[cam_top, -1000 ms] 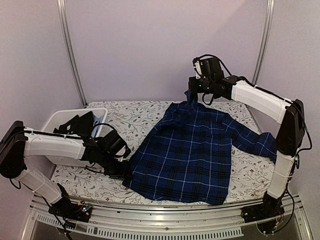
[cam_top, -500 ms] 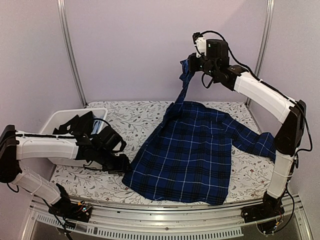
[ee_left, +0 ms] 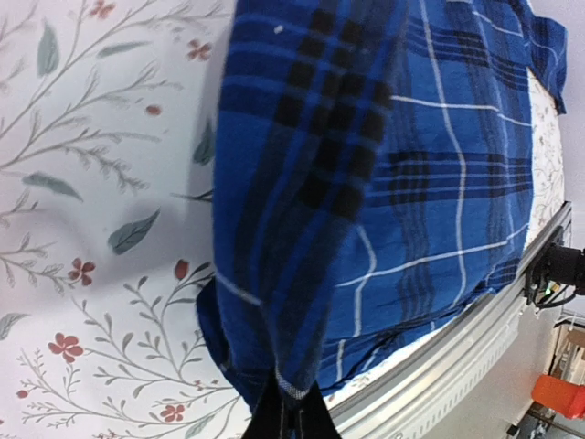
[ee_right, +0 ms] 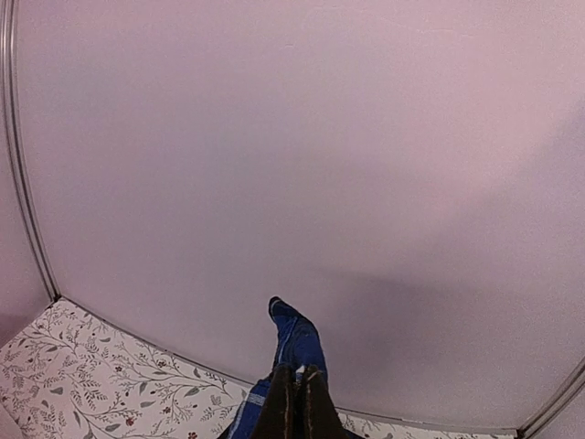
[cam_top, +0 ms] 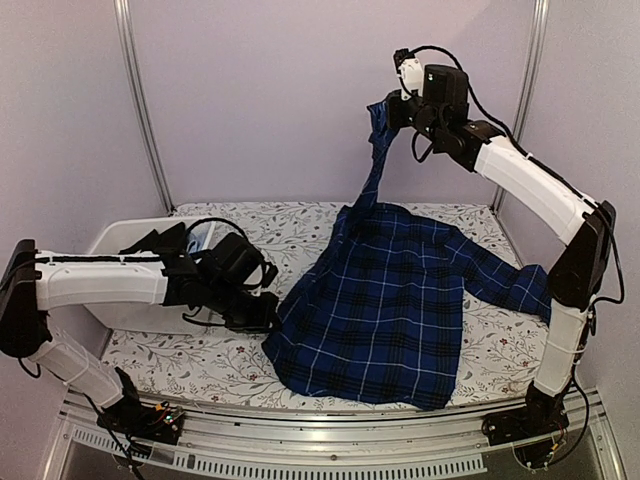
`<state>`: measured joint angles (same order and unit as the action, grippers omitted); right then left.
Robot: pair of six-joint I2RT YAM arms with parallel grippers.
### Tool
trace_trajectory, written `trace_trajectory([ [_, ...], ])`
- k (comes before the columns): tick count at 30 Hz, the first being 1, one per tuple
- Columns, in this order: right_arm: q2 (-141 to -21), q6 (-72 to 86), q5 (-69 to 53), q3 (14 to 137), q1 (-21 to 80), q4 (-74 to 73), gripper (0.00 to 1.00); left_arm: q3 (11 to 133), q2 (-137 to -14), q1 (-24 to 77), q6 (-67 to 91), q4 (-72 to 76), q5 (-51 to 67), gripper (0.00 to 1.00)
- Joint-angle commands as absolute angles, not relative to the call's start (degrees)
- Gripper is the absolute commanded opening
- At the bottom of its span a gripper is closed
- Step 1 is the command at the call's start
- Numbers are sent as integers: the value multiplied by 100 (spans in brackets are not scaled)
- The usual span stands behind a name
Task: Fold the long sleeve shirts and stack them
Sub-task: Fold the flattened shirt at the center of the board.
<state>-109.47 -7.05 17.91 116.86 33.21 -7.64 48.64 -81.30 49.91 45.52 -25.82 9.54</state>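
A navy blue plaid long sleeve shirt (cam_top: 390, 300) lies spread over the middle and right of the floral table. My right gripper (cam_top: 385, 112) is shut on the shirt's far edge and holds it high above the table's back, so a strip of cloth hangs down from it; the right wrist view shows the cloth (ee_right: 297, 343) pinched between the closed fingers. My left gripper (cam_top: 268, 318) is low at the shirt's left hem and is shut on that hem (ee_left: 291, 389). More dark shirts (cam_top: 160, 248) lie in a bin at the left.
A white bin (cam_top: 120, 240) stands at the left of the table behind my left arm. The table's metal front rail (ee_left: 457, 352) runs close under the shirt's near edge. Lilac walls enclose the back and sides.
My right gripper has risen and moved back, lifting the shirt's far edge high. My left gripper has moved right and slightly up with the hem, bunching the shirt's left side inward.
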Motion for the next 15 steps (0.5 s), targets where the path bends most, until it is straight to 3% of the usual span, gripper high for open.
trace_trajectory([
  [1, -10963, -906, 1951, 11861, 3057, -664, 0, 5873, -8615, 5297, 4197, -2995, 923, 0],
  [9, -10528, -697, 2072, 11167, 2567, -739, 0, 7208, -9932, 5922, 3734, -3299, 1616, 0],
  [15, -9996, -575, 2378, 10229, 2347, -599, 0, 7383, -10349, 6238, 3676, -3411, 1802, 0],
])
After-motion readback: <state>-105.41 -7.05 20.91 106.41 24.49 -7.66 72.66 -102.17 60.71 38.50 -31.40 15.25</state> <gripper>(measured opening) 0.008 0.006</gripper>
